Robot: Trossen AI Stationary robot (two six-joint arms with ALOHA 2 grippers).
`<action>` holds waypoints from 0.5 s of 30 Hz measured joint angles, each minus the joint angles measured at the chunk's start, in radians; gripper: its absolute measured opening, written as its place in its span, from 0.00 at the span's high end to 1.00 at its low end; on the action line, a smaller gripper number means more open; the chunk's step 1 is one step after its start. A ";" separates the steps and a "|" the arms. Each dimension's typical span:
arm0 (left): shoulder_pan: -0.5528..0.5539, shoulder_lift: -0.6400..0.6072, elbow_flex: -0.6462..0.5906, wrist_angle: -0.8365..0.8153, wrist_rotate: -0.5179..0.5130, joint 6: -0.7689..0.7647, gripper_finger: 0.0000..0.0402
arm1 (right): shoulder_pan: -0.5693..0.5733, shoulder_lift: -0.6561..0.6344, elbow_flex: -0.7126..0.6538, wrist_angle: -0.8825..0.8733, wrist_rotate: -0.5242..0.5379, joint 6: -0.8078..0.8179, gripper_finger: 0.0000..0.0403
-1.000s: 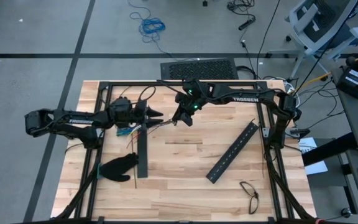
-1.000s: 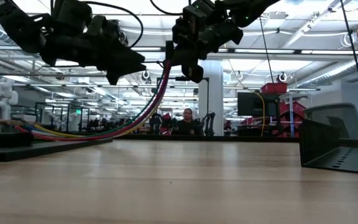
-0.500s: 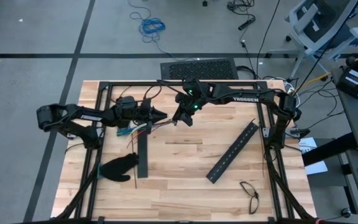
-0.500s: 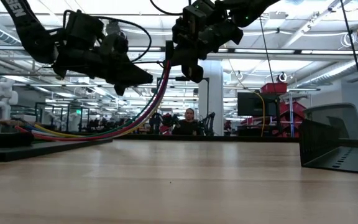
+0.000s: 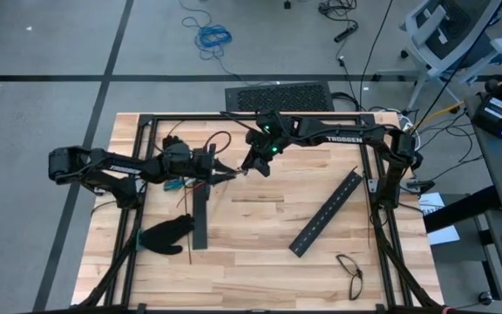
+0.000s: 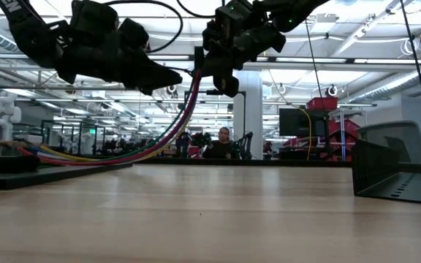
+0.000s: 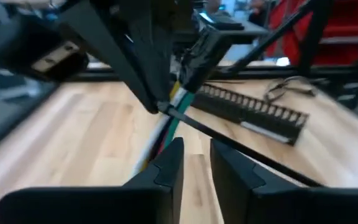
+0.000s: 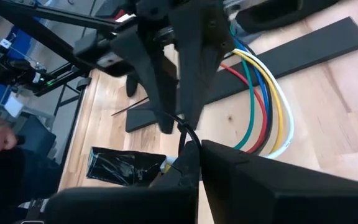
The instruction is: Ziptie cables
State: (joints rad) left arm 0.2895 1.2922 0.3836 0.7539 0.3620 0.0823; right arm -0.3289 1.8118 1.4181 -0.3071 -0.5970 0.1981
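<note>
While my right gripper (image 5: 249, 168) stayed clamped on one end of the cables (image 6: 168, 133), lifted above the surface (image 5: 260, 235), the other end lay low beside a plain black bar (image 5: 200, 218). My left gripper (image 5: 226, 175) was just beside the right one, fingers slightly apart, close to a thin dark ziptie (image 7: 229, 142) at the bundle; I cannot tell if it gripped it.

The middle of the table (image 5: 251, 244) is bare wood, so a gripper could pass there. A plain black bar (image 5: 200, 209) and a black glove (image 5: 166, 234) block the left. A slotted bar (image 5: 325, 213) lies slanted on the right, with glasses (image 5: 350, 272) near it.
</note>
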 joint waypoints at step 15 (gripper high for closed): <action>-0.083 -0.001 0.000 0.012 -0.162 0.148 0.73 | -0.003 0.000 0.000 0.002 -0.014 0.026 1.00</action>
State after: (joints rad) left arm 0.2063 1.2915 0.3836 0.7658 0.2000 0.2299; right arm -0.3324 1.8118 1.4184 -0.3055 -0.6109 0.2238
